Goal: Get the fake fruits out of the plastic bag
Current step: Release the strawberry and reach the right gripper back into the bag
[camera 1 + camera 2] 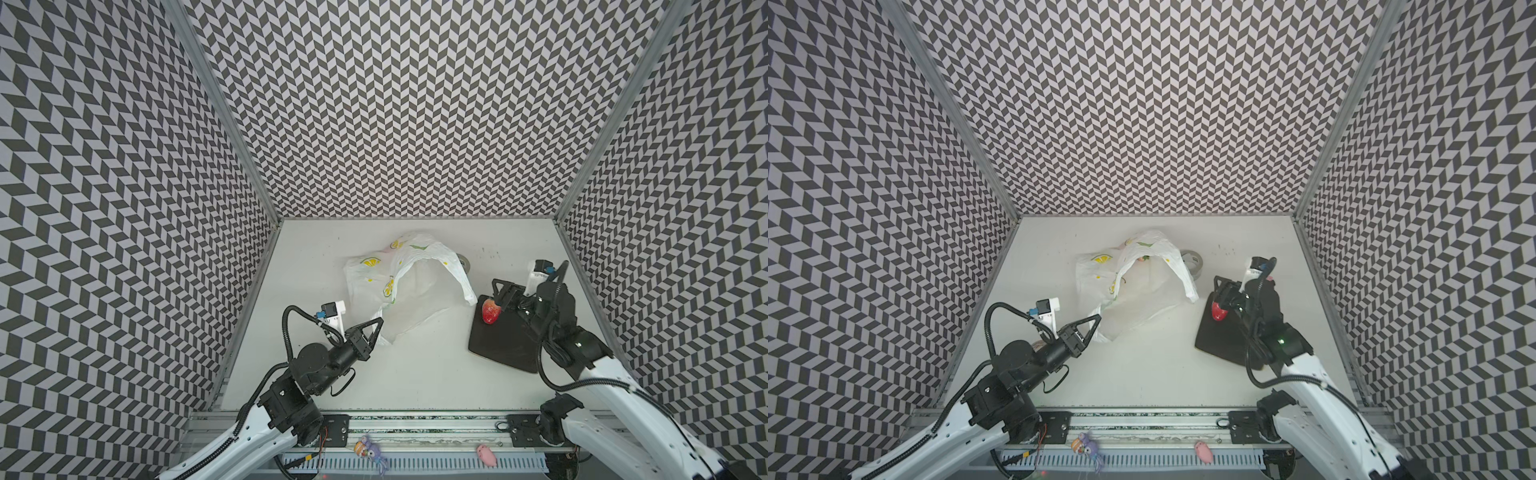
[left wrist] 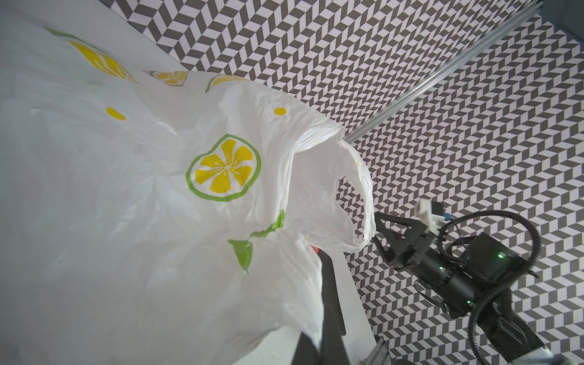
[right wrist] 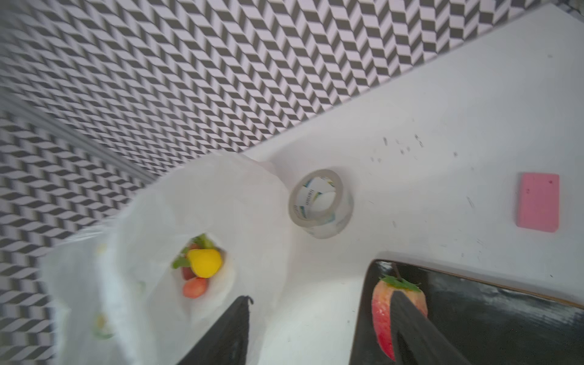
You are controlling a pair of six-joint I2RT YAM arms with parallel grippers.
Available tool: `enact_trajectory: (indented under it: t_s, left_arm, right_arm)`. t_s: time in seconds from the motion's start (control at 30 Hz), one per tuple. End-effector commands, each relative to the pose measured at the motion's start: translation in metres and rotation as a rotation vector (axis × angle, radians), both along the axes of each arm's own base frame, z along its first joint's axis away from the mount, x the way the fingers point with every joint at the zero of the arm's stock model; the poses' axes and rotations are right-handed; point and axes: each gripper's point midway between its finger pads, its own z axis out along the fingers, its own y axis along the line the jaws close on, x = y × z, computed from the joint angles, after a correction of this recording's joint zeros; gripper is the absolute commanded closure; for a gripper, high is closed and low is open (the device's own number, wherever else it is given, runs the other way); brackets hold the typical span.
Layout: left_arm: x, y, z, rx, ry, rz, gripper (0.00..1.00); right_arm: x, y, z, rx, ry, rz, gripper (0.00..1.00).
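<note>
- Our left hand [image 1: 378, 322] is shut tight. It pinches the near end of the plastic bag [image 1: 411, 282].
- The bag lies in the middle of the tabletop [image 1: 415, 374], a bit toward the far edge. Its mouth gapes open toward the right edge.
- Inside the bag we see some fake fruits [image 3: 189, 271]: a yellow pear [image 3: 205, 262] and a small red fruit [image 3: 195, 287], with green leaves beside them.
- Our right hand [image 3: 322, 297] is wide open and holds nothing. It hangs over the far left corner of a black tray [image 1: 503, 345].
- The tray lies near the right edge of the tabletop.
- A red apple [image 1: 490, 312] with a green leaf lies on that tray, out of the bag. One finger [image 3: 417, 331] of our right hand is right over it.
- A clear tape roll [image 3: 320, 203] sits just behind the bag.
- A pink block [image 3: 538, 203] lies past the tray, toward the far edge.
</note>
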Motion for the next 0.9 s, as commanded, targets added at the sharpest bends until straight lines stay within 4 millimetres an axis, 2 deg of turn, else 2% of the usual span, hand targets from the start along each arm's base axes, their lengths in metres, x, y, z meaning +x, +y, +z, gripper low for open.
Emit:
enact_trajectory:
  t_s: [0.0, 0.1, 0.2, 0.3, 0.37, 0.5, 0.6, 0.73, 0.87]
  left_arm:
    - [0.001, 0.002, 0.018, -0.025, -0.03, 0.014, 1.0]
    - [0.001, 0.002, 0.018, -0.026, -0.03, 0.013, 1.0]
    - [0.001, 0.001, 0.018, -0.024, -0.028, 0.014, 1.0]
    - [0.001, 0.0, 0.02, -0.023, -0.027, 0.01, 1.0]
    - [0.001, 0.0, 0.021, -0.024, -0.028, 0.009, 1.0]
    - [0.001, 0.002, 0.024, -0.022, -0.033, 0.013, 1.0]
    - [0.0, 0.002, 0.025, -0.023, -0.033, 0.011, 1.0]
    - [-0.001, 0.002, 0.024, -0.023, -0.034, 0.004, 1.0]
    - [-0.003, 0.001, 0.022, -0.022, -0.029, -0.006, 1.0]
  right_arm:
    - [-0.035, 0.039, 0.012, 0.032, -0.037, 0.23, 0.38]
    - [-0.06, 0.08, 0.021, 0.052, -0.052, 0.385, 0.43]
    - [-0.078, 0.126, 0.016, 0.053, -0.024, 0.518, 0.46]
    - [-0.088, 0.17, 0.006, 0.032, -0.005, 0.617, 0.47]
    - [-0.086, 0.194, -0.001, 0.023, 0.01, 0.655, 0.48]
    - [-0.067, 0.222, -0.011, 0.041, 0.024, 0.635, 0.51]
    - [-0.048, 0.237, -0.029, 0.061, 0.078, 0.575, 0.53]
    - [-0.023, 0.252, -0.048, 0.123, 0.152, 0.495, 0.54]
    - [0.002, 0.259, -0.068, 0.188, 0.221, 0.412, 0.53]
